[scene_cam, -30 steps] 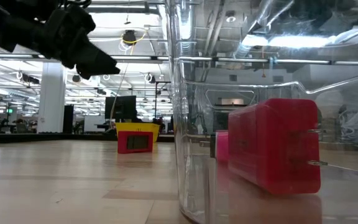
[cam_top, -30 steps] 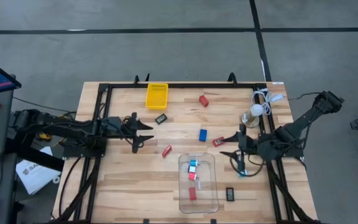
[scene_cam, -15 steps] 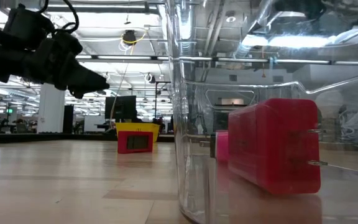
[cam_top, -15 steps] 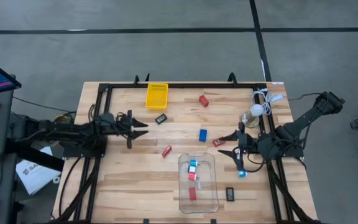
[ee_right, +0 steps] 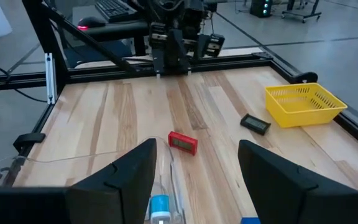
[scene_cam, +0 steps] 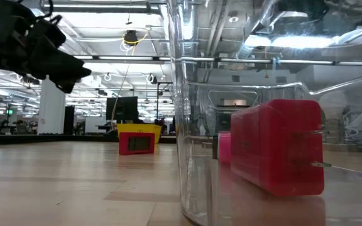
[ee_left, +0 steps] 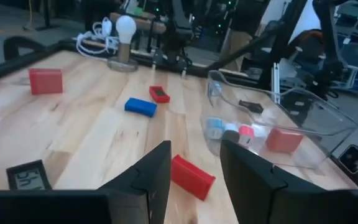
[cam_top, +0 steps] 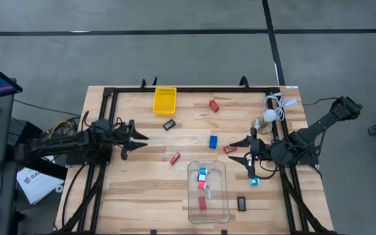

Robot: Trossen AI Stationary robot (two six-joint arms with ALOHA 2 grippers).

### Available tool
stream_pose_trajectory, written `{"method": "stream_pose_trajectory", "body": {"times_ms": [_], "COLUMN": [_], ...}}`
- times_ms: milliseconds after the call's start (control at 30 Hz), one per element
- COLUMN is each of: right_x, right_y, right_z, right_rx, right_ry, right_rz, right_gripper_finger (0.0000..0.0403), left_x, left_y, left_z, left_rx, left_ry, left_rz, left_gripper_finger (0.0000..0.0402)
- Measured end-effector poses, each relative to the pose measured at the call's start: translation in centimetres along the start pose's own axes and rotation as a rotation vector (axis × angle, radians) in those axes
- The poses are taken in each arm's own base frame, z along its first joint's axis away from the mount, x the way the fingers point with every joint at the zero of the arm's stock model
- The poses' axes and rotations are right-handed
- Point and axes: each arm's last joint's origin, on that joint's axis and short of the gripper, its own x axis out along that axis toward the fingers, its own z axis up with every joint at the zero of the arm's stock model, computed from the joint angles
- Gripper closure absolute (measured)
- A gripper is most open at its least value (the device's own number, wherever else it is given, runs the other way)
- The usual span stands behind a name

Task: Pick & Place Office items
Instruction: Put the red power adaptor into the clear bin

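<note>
Red block on the wooden table, left of the clear bin, well ahead of left gripper, fingers parted, empty. Right gripper spread, empty, above cyan-and-white piece.

You have office items scattered flat on the table: red blocks far and middle, one blue block central, black labelled rectangles far-left and near-right, several pieces in the bin.
</note>
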Motion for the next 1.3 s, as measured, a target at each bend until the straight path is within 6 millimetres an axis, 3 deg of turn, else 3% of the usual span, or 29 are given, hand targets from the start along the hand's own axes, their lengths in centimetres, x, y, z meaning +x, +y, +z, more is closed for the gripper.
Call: {"method": "stream_pose_trajectory", "body": {"times_ms": [233, 400, 700, 933, 1100, 1300], "right_x": [0.5, 1.4, 3.9, 6.3, 8.7, 13.3], "right_y": [-0.8, -3.2, -11.8, -19.3, -23.0, -26.1], "right_z": [0.2, 0.4, 0.7, -1.3, -3.0, -1.6], "right_rx": [0.038, 0.084, 0.206, 0.339, 0.386, 0.373], "right_ry": [-0.009, 0.031, 0.135, 0.255, 0.354, 0.519], "right_rz": [-0.060, -0.147, -0.277, -0.365, -0.425, -0.437], "right_gripper_finger": [0.0181, 0.0181, 0.0181, 0.0181, 0.0181, 0.0181], "left_x": [-1.2, -1.1, -0.7, -0.7, -0.7, -0.7], "left_y": [-0.4, -0.4, -0.2, -0.1, 0.0, 0.0], "left_z": [0.6, 0.5, 0.0, 0.1, 0.1, 0.1], "left_rx": [0.086, 0.081, 0.018, 0.013, 0.004, 0.002], "left_ry": [-0.101, -0.089, -0.029, -0.033, -0.040, -0.048], "left_rz": [0.050, 0.058, 0.066, 0.066, 0.108, 0.109], "left_gripper_finger": [0.0266, 0.0266, 0.0266, 0.0266, 0.0266, 0.0266]}}
